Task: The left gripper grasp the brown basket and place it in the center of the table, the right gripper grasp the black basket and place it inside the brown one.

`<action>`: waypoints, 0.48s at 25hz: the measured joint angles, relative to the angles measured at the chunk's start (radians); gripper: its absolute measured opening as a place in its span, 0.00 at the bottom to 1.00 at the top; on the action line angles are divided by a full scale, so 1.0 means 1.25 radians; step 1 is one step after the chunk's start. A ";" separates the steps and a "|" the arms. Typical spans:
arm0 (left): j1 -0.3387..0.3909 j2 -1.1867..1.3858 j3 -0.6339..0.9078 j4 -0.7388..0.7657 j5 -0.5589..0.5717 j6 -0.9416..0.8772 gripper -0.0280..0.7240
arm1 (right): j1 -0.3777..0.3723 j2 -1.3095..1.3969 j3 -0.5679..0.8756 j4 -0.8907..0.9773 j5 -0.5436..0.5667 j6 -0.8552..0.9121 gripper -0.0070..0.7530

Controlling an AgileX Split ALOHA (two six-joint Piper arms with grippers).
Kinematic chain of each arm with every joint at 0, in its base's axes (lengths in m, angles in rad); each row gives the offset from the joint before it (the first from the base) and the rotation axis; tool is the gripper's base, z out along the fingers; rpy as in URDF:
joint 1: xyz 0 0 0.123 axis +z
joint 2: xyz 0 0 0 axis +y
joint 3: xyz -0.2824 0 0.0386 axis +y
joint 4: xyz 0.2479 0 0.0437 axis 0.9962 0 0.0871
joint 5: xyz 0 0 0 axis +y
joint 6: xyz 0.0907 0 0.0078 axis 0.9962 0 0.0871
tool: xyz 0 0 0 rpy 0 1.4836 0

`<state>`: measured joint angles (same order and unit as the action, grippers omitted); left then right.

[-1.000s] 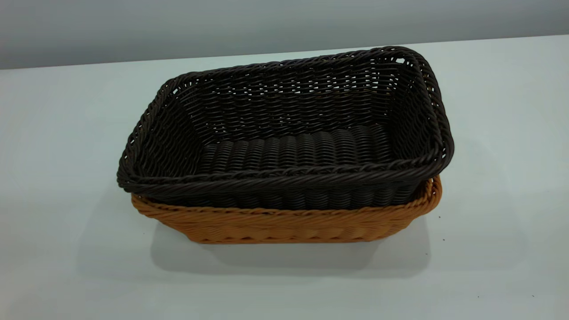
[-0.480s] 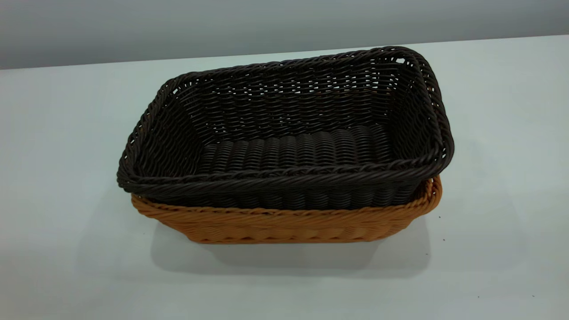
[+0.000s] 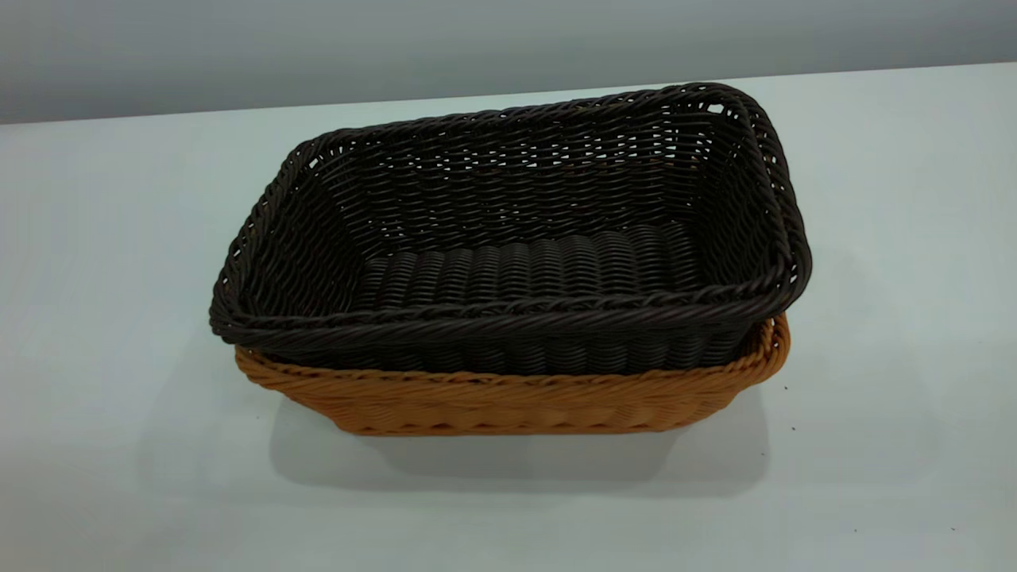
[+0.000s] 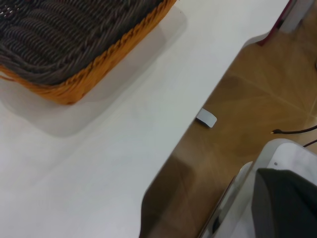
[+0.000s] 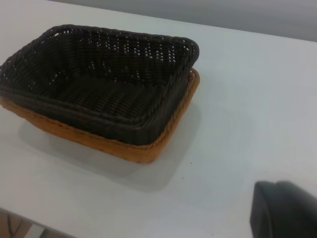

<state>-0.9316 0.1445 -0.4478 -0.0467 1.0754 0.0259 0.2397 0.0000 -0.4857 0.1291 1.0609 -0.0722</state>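
A: In the middle of the surface [image 3: 119,238] sit the two baskets, the black basket [image 3: 508,238] nested inside the brown basket [image 3: 508,401]. Starting at the left, what do you see?

B: At the left the black rim overhangs the brown one a little. Across the middle the black floor shows its ribbed weave. At the right the black rim rises higher, so it looks slightly tilted and not fully seated there, with the brown rim showing beneath its corner.

A: Which way do they point?

B: Both long sides run left to right in the outside view, turned a touch so the right end lies farther back. Openings face up.

A: How would they handle?

B: My guess is light and fairly stiff, with some give in the open-weave sides. The braided rim is the obvious hold: thick enough to pinch over, and best taken mid-way along a short end so the basket hangs level. The woven surface should give decent friction; the risk is a finger snagging in the gaps.

A: And the end effectors?

B: Neither appears in the outside view. The left wrist view shows the basket's corner, the surface edge and the floor beyond, with only a dark body part at the margin. The right wrist view looks at the baskets from well apart. I cannot tell whether either is released or clenched. Nothing touches the baskets, so the task looks done.
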 joint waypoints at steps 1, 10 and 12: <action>0.000 0.000 0.000 0.000 0.000 0.000 0.04 | 0.000 0.000 0.000 0.000 0.000 0.000 0.01; 0.000 0.001 -0.001 0.000 0.000 0.000 0.04 | -0.023 0.000 0.000 -0.002 0.000 -0.001 0.01; 0.000 0.001 -0.001 0.001 0.000 0.000 0.04 | -0.057 0.000 0.000 -0.002 0.000 -0.001 0.01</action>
<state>-0.9316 0.1454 -0.4488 -0.0458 1.0754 0.0259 0.1686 0.0000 -0.4857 0.1269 1.0609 -0.0732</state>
